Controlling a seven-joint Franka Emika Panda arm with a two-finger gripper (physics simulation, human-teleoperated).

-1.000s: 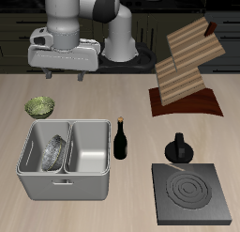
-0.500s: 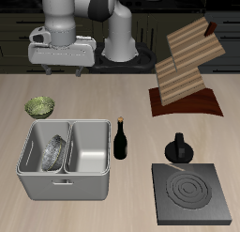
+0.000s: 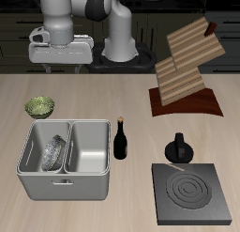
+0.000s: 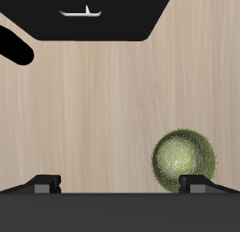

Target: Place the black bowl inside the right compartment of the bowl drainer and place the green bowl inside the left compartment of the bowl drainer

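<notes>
The green bowl [image 3: 39, 106] stands on the table just behind the bowl drainer [image 3: 66, 182]; in the wrist view the green bowl [image 4: 184, 162] lies beside one fingertip. The black bowl [image 3: 54, 153] leans inside the drainer's left compartment, and the right compartment holds nothing. My gripper [image 3: 63, 69] hangs high above the table's back part, above and slightly beside the green bowl. It is open, with its fingertips [image 4: 44, 182] far apart and nothing between them. In the wrist view the drainer [image 4: 141, 29] shows only as a dark shape.
A dark wine bottle [image 3: 121, 140] stands close beside the drainer. A black moka pot [image 3: 178, 147] sits behind the black stove plate [image 3: 192, 193]. A wooden rack [image 3: 186, 71] stands at the back.
The gripper has risen a little and drifted slightly sideways over the table's back. Both bowls and the drainer have stayed put.
</notes>
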